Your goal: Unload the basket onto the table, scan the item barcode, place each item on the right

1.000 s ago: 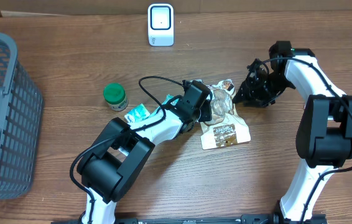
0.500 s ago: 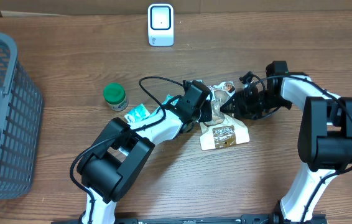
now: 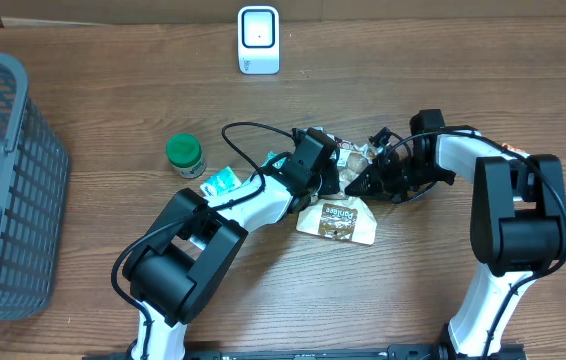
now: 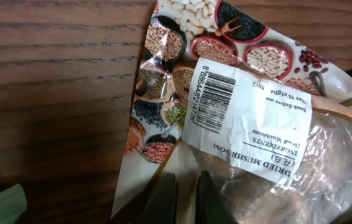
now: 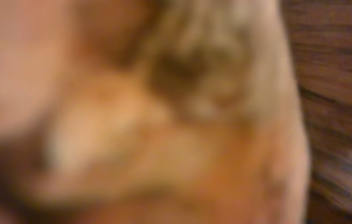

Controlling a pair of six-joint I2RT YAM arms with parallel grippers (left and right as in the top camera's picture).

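Dried-mushroom packet (image 3: 338, 218) sits just on the 3 o'clock side of counter (image 3: 433, 60) centre, between both arms. In the left wrist view the packet (image 4: 163, 81) carries a white sticker (image 4: 257, 118), printed upside down to that camera: barcode (image 4: 210, 99) with digits starting 8 886448 (rest too small), then "DRIED MUSHROOM", "INGREDIENTS: Dried Mushroom", "Net Weight 50g", "Soak before use". Printed bowls of beans and grains surround the sticker. The brown label on the packet's lower end has a script logo in the overhead view that can't be read. Left tool (image 3: 331, 180) is at the packet's 9 o'clock edge. In its wrist view the tool (image 4: 186, 199) has its fingers pressed together on the packet's edge, pinching it. Right tool (image 3: 360, 183) is at the packet's 3 o'clock side and touching it. Its wrist view is only an orange-brown blur, so spread or closed: cannot tell. White scanner (image 3: 258, 40) stands at 12 o'clock, grey basket (image 3: 3, 180) at 9 o'clock. A green-lidded jar (image 3: 184, 155) and a small teal packet (image 3: 220, 182) lie at 9 to 10 o'clock of the main packet. Versus one second ago, the right tool has come in from well off the packet's 2 o'clock side onto it. The packet's brown end has swung toward 7 o'clock and now lies tilted. Left arm, scanner, jar and basket are unchanged.
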